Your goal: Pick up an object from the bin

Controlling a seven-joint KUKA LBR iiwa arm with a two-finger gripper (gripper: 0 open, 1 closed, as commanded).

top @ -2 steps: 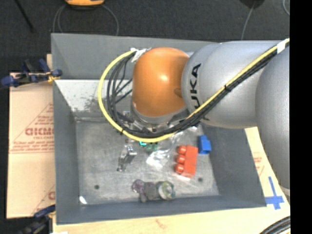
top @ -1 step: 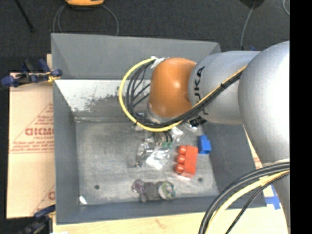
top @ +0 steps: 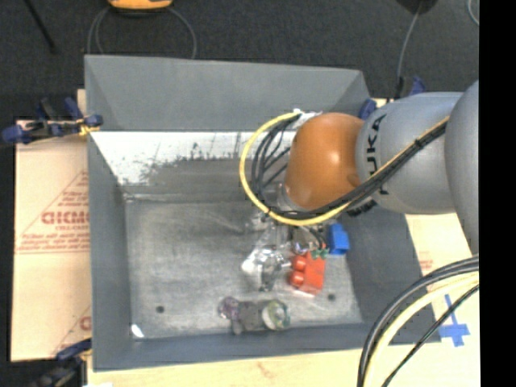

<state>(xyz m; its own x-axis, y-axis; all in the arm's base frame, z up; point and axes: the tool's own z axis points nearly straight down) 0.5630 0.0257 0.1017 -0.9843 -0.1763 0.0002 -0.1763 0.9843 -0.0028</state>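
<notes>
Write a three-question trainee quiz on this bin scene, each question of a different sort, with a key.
1. Multiple choice: which thing lies nearest the gripper?
A) the red block
B) the small white scrap in the view's bottom left corner
C) the grey-purple lump by the wall at the view's bottom

2. True or false: the blue block lies in the left half of the bin as the view shows it.

3. Fill in: the rounded cover on the arm's wrist is ____ in colour.

Key: 1 A; 2 false; 3 orange.
</notes>
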